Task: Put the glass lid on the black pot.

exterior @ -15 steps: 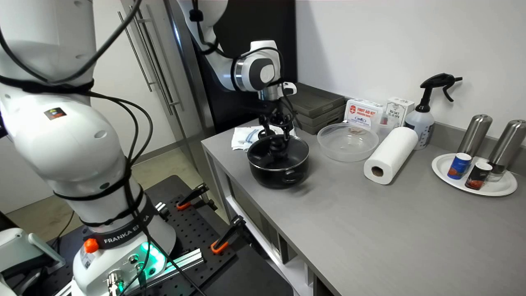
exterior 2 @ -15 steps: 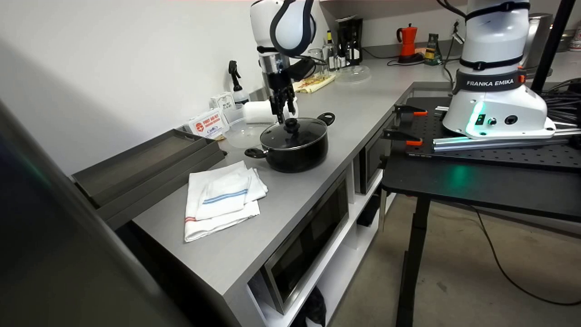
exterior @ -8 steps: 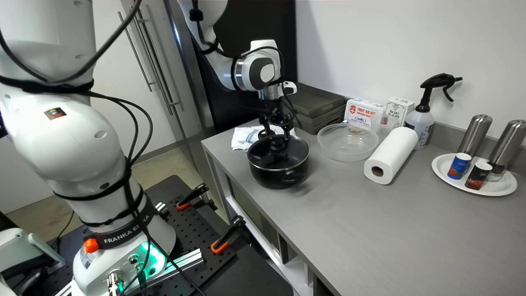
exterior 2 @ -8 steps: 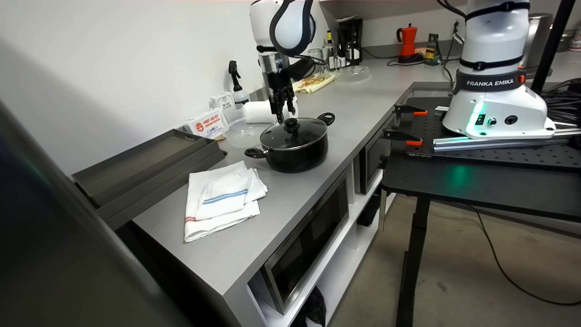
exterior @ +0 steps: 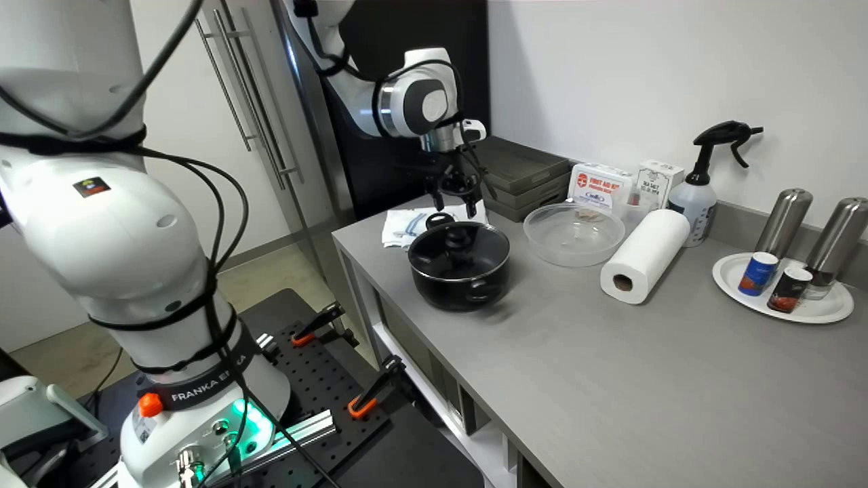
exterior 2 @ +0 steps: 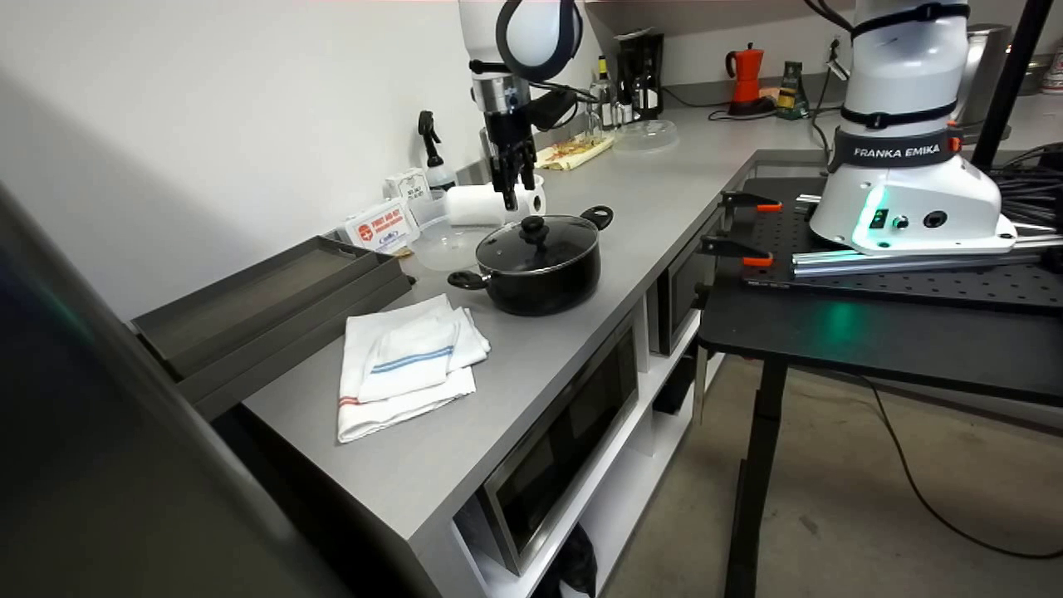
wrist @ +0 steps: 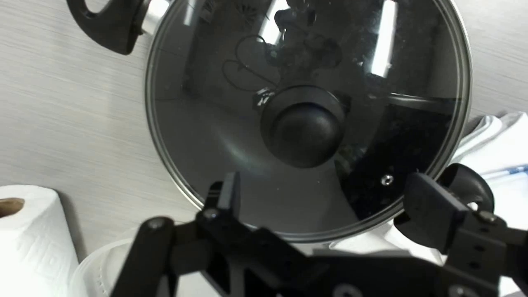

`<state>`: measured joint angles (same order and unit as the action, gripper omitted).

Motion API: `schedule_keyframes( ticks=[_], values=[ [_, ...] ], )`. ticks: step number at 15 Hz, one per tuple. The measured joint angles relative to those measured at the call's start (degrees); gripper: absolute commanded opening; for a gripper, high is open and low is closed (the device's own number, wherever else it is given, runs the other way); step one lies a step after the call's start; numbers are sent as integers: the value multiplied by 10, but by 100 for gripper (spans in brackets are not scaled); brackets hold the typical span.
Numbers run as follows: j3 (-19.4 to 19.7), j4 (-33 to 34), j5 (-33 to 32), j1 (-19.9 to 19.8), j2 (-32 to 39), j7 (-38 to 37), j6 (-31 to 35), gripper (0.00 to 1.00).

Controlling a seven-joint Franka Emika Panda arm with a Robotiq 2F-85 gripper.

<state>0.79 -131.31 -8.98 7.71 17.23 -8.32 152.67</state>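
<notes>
The glass lid (exterior: 478, 252) lies flat on the black pot (exterior: 444, 290), its metal rim on the pot's rim and its dark knob at the centre. In an exterior view the lid (exterior 2: 558, 247) also sits level on the pot (exterior 2: 544, 292), with both pot handles showing. My gripper (exterior: 456, 207) is open and empty above the lid, apart from the knob. It also shows in an exterior view (exterior 2: 520, 196), above the knob and toward the wall. In the wrist view the gripper (wrist: 324, 179) has its fingers wide apart over the lid's edge (wrist: 284, 202), with the knob beyond them.
A folded white towel (exterior 2: 411, 365) lies beside the pot. A clear shallow dish (exterior: 576, 237) and a paper towel roll (exterior: 647, 254) stand near the wall. Stacked grey trays (exterior 2: 274, 307) lie along the wall. The counter's front edge (exterior 2: 581, 357) runs close to the pot.
My open gripper has risen from around the lid's knob. The lid and the pot have stayed in place.
</notes>
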Motion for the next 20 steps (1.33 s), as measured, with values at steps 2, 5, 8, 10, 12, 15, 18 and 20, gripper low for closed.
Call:
schedule_keyframes(
  ticks=[2,5,8,10,12,15,18,20],
  values=[
    [0,-15,-2,0,-24,-3,-2,100],
    [2,-35,-12,0,-58,-15,-10,100],
    [6,-54,-37,-3,-90,-38,-19,100],
    [8,-65,-57,-7,-110,-55,-24,100],
    [8,-76,-73,-15,-128,-68,-31,100],
    [8,-91,-85,-30,-152,-72,-37,100],
    [9,-104,-90,-49,-171,-72,-39,100],
    [9,-110,-91,-54,-178,-72,-39,100]
  ],
)
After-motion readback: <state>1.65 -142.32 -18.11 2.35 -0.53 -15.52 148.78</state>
